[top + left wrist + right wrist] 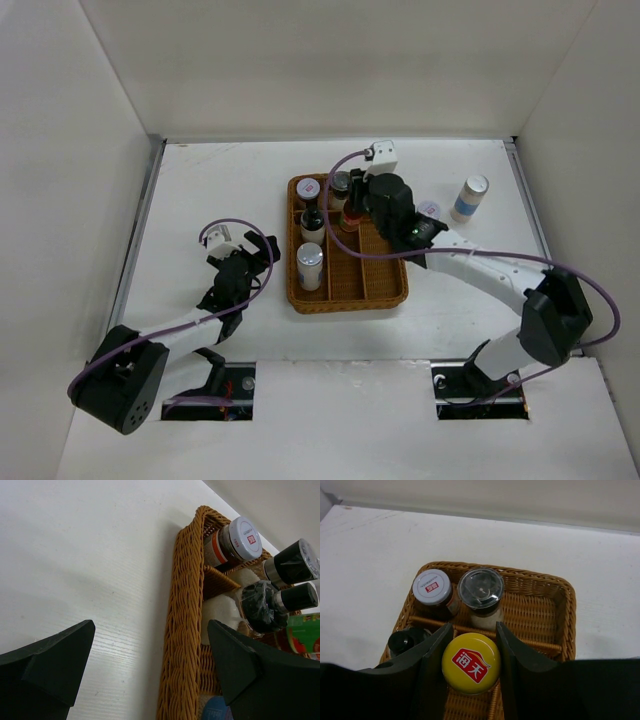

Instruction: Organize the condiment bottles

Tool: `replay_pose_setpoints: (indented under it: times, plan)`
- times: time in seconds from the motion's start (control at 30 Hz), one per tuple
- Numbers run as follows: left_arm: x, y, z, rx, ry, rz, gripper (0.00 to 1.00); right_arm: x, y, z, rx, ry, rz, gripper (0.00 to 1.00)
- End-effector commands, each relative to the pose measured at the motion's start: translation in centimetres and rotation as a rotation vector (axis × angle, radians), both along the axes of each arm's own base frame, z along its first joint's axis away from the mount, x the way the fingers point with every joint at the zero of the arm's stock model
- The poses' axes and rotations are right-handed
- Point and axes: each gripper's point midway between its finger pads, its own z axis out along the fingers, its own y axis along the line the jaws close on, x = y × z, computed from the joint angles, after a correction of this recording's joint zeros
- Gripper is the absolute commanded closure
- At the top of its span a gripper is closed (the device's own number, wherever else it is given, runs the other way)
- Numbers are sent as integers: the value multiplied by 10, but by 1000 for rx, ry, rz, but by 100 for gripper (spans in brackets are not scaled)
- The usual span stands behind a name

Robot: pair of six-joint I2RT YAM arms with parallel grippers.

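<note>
While the right gripper [352,210] clamps the yellow-capped sauce bottle [349,222] over the wicker tray [300,300], the sorting looks mostly done.

Top view: four other bottles stand in the tray's left and far compartments. A blue-labelled bottle [468,198] stands outside at far right and a white lid [431,207] shows beside the arm, so I judge two remain. The left gripper [250,250] hangs left of the tray. Left wrist view: its fingers [55,665] are spread wide, holding nothing. Right wrist view: both fingers [432,675] press the yellow cap, nearer than the white-lidded shaker [431,587].

Wicker tray [385,280] on white table [220,190]
</note>
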Motion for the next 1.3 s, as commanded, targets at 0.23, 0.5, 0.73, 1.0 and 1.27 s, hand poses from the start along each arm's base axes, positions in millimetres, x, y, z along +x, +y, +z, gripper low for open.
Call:
replay_pose_setpoints:
  times: [0.23, 0.5, 0.73, 1.0, 1.27]
  plan:
    - [10, -3, 33, -49, -95, 7, 1, 28, 39, 14, 98, -110, 21, 67]
    - [10, -3, 31, -47, -91, 9, 1, 15, 43, -12, 43, -77, 29, 29]
    - [10, -3, 31, -48, -91, 9, 1, -12, 2, 27, 116, -117, -9, 7]
    - [11, -4, 30, -49, -86, 2, 1, 8, -151, -57, 153, 45, -423, 2]
    - [10, -8, 31, -51, -88, -9, 1, 36, -191, -126, 60, 226, -519, 0]
